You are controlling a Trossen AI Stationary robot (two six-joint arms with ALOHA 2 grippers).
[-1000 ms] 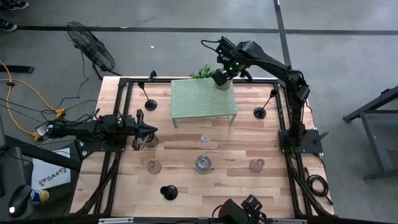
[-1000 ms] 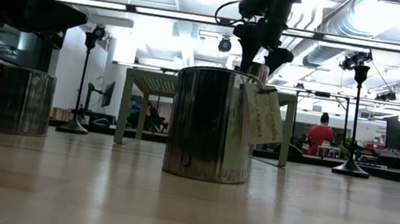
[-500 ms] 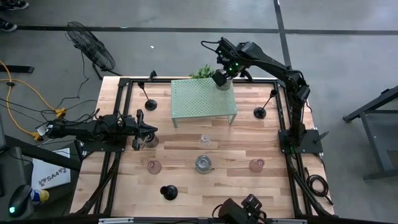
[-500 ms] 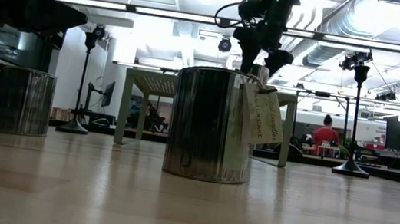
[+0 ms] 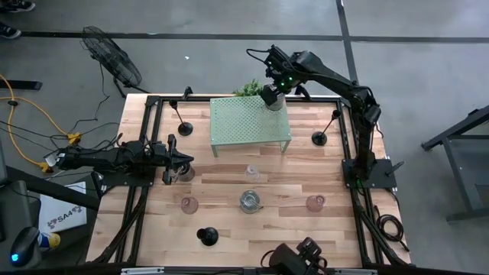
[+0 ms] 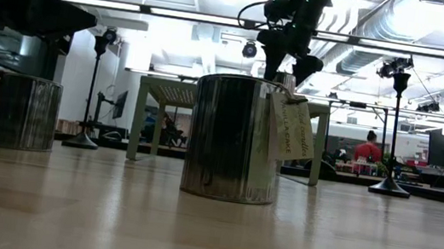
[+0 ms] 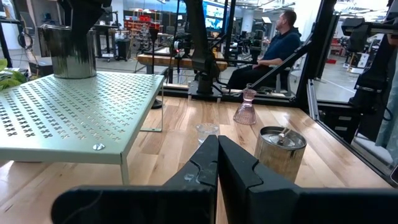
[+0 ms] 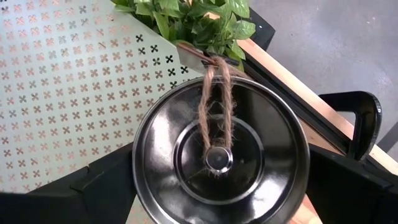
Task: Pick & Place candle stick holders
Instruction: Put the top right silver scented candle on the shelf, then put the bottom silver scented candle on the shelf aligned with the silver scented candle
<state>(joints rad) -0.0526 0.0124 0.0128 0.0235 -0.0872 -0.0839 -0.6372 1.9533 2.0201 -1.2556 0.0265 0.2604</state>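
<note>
A shiny silver cup (image 8: 219, 155) with a twine loop stands upright on the far right corner of the pale green rack (image 5: 244, 126). My right gripper (image 5: 270, 96) hangs open over it, pointing steeply down, one finger on each side of the rim. My left gripper (image 5: 189, 160) waits shut and level at the table's left, beside another silver cup (image 5: 184, 175). On the wood stand a third silver cup (image 5: 250, 202), a clear glass holder (image 5: 250, 174), two pink glass ones (image 5: 189, 205) (image 5: 315, 203) and three black stemmed holders (image 5: 183, 128) (image 5: 319, 138) (image 5: 207, 235). My right gripper has a finger (image 8: 102, 180) beside each side of the silver cup's rim (image 8: 138, 155), coming from above. Whether the fingers touch the rim, I cannot tell. The cup rests upright with its base on the rack.
A leafy plant (image 5: 248, 87) sits just behind the rack's far edge, close to my right gripper. Black frame rails (image 5: 150, 122) run along the table's left and right sides. Bare wood lies between the rack and the near row of holders.
</note>
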